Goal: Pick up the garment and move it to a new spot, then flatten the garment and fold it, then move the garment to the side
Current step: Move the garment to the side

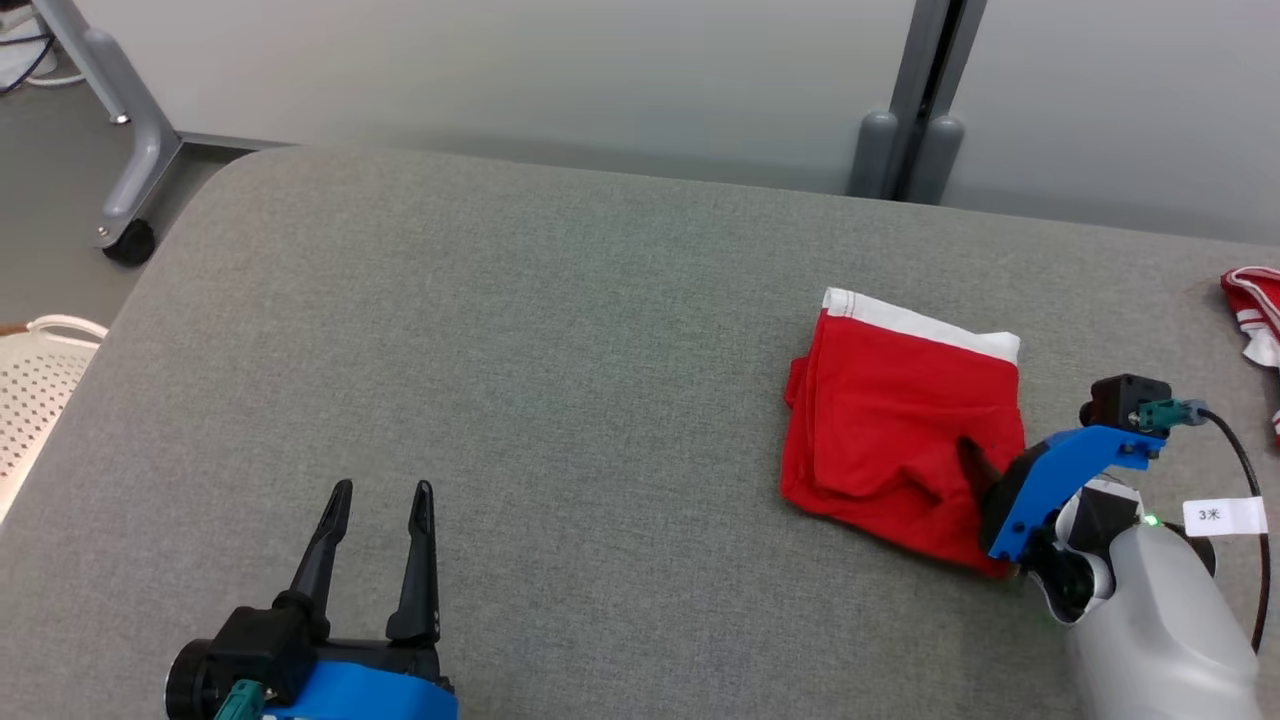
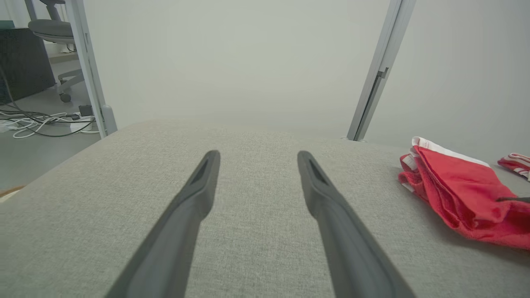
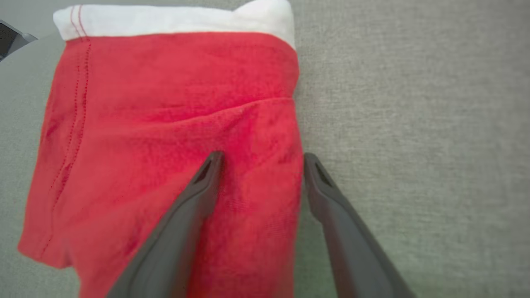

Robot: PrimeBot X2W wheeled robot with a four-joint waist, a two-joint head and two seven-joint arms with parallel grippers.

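Note:
The garment (image 1: 895, 420) is a red piece with a white waistband, folded into a small rectangle on the right part of the grey padded table (image 1: 520, 400). My right gripper (image 3: 261, 159) is open, tips down at the garment's (image 3: 165, 124) right edge: one finger rests on the red cloth, the other is just off it over the table. Only one dark fingertip (image 1: 972, 462) of it shows in the head view. My left gripper (image 1: 380, 495) is open and empty over the table's near left part, far from the garment (image 2: 463, 190).
Another red and white cloth (image 1: 1255, 310) lies at the table's far right edge. A white perforated basket (image 1: 35, 385) stands off the table's left side. A wheeled frame leg (image 1: 130, 200) and a grey post (image 1: 915, 110) stand behind, by the pale wall.

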